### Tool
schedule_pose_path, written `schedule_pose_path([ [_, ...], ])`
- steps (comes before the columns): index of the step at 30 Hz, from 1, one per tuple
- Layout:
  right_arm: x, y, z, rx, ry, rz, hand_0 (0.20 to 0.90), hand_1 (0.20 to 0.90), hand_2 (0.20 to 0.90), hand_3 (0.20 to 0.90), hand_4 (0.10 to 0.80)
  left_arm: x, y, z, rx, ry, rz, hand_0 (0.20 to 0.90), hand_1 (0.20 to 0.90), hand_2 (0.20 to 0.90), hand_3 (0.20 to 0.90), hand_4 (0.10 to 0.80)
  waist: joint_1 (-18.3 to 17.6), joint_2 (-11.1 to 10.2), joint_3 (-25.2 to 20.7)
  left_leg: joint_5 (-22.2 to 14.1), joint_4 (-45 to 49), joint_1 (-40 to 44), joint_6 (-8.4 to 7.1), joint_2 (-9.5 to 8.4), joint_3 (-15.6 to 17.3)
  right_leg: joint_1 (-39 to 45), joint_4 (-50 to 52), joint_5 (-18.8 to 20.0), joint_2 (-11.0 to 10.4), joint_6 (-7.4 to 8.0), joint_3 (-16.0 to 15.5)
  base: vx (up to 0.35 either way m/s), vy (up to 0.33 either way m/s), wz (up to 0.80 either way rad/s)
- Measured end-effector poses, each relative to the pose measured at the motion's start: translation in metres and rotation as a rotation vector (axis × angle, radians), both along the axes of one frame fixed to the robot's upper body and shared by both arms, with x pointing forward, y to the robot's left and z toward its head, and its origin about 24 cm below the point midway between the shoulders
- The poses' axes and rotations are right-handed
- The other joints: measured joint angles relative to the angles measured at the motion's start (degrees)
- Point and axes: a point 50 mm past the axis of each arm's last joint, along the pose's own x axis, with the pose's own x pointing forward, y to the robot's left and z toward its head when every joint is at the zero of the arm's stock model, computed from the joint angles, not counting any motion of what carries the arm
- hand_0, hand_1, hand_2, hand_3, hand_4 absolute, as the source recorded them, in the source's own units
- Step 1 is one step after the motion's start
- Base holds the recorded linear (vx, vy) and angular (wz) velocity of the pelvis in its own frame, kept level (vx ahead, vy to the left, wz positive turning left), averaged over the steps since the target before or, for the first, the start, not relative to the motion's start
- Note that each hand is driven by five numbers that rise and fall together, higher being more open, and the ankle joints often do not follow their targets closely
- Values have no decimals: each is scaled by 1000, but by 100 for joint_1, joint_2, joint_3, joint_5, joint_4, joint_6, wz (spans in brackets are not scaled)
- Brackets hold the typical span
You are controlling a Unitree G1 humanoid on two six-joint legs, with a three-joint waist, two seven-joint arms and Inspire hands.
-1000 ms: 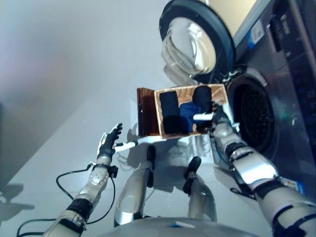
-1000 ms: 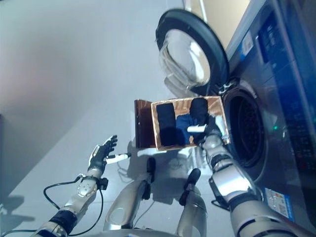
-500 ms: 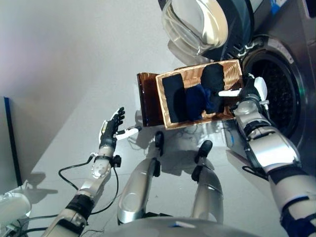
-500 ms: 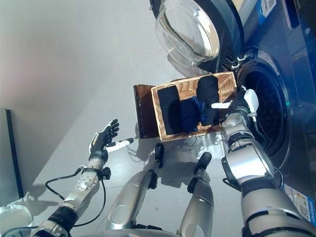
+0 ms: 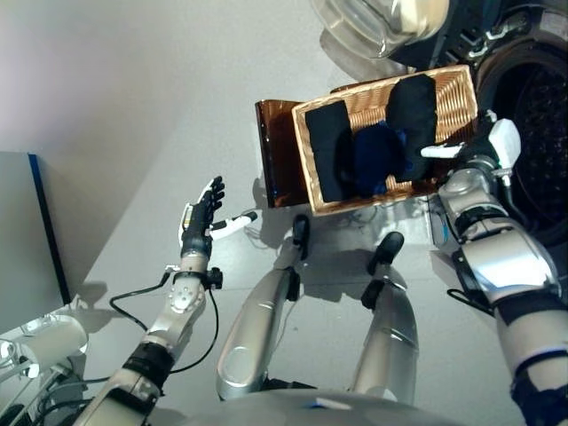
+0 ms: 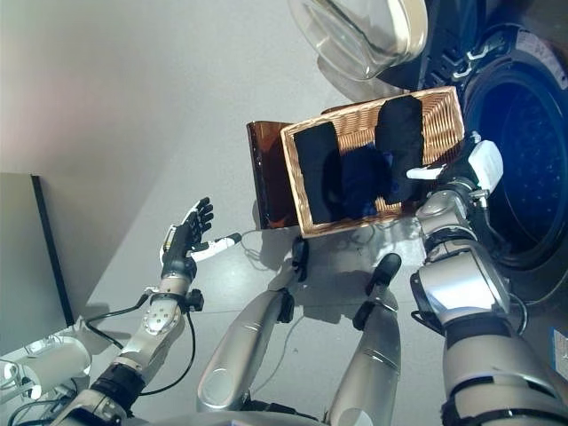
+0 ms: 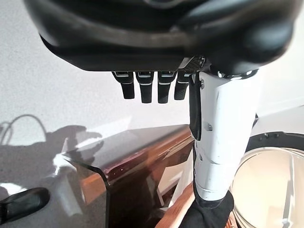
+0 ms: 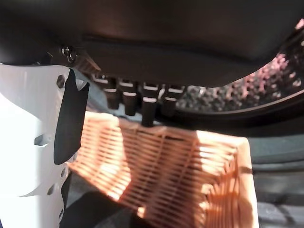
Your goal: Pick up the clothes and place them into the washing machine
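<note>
The wicker basket (image 5: 366,99) rests on the dark brown box (image 5: 277,151) beside the washing machine's open drum (image 5: 537,98). It holds two black clothes (image 5: 330,151) and a dark blue one (image 5: 377,160). My right hand (image 5: 479,155) is at the basket's rim on the machine side. Its white-covered thumb reaches over the clothes, and in the right wrist view its straight fingers (image 8: 142,102) point along the wicker wall (image 8: 180,166) toward the drum. My left hand (image 5: 200,217) hangs open and empty over the floor, left of the box.
The machine's round glass door (image 5: 390,18) stands open above the basket. A grey panel with a blue edge (image 5: 31,231) and a white cylinder (image 5: 53,342) are at the far left.
The camera has swung away from the machine. My right hand has shifted lower at the basket's machine-side rim. The left hand stays open.
</note>
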Motion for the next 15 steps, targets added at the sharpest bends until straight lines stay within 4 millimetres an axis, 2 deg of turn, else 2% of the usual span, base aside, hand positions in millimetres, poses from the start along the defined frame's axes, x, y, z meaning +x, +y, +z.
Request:
schedule_pose_path([
  [2,0,-1,4,-7,-7,-3,900,900,900,900,800,1,0,1,-4,-8,14,900,900,900,900,800,2,-2,1,7,68,-95,-6,-11,-37,-70,52,-3,-16,-6,-4,2,17,7],
  [3,0,-2,5,-11,-9,-6,856,856,856,856,769,1,-1,2,-5,-10,17,900,900,900,900,800,1,-2,1,8,84,-134,-6,-16,-48,-104,79,-12,-25,-16,-5,-17,18,9],
  [4,0,-4,7,-28,-13,-14,744,744,744,744,688,2,-2,3,-7,-14,20,900,900,900,900,800,2,-2,2,11,124,-207,-7,-22,-65,-160,120,-17,-38,-23,-12,-17,18,12],
  [5,0,-5,11,-46,-15,-19,464,464,464,464,488,2,-2,3,-9,-20,21,900,900,900,900,800,4,-5,4,9,182,-304,-8,-28,-87,-234,153,-21,-47,-24,-15,-22,33,14],
  [6,0,-7,16,-51,-25,-30,464,464,464,464,488,2,-3,3,-11,-22,20,900,900,900,900,800,1,-4,4,22,195,-376,-16,-35,-92,-309,186,-24,-55,-20,-6,-14,16,10],
  [7,-1,-9,19,-54,-30,-37,200,200,200,200,300,3,-4,3,-13,-21,19,900,900,900,900,800,5,-3,5,40,197,-400,-6,-40,-94,-336,201,-19,-62,-27,-9,-29,29,10],
  [12,-4,-28,53,-117,-82,-78,200,200,200,200,300,4,-5,5,-20,-36,38,900,900,900,900,800,51,-3,27,49,390,-829,2,-56,-128,-735,389,-52,-99,-29,2,-23,40,7],
  [14,-6,-32,61,-135,-92,-88,200,200,200,200,300,5,-5,7,-20,-43,40,900,900,900,900,800,92,2,120,47,448,-911,3,-55,-130,-830,461,-57,-107,-76,13,0,0,0],
  [15,-6,-33,62,-135,-94,-89,249,249,249,249,335,5,-6,7,-20,-45,40,900,900,900,900,800,102,10,167,47,467,-916,3,-52,-134,-832,482,-67,-106,-79,14,0,0,0],
])
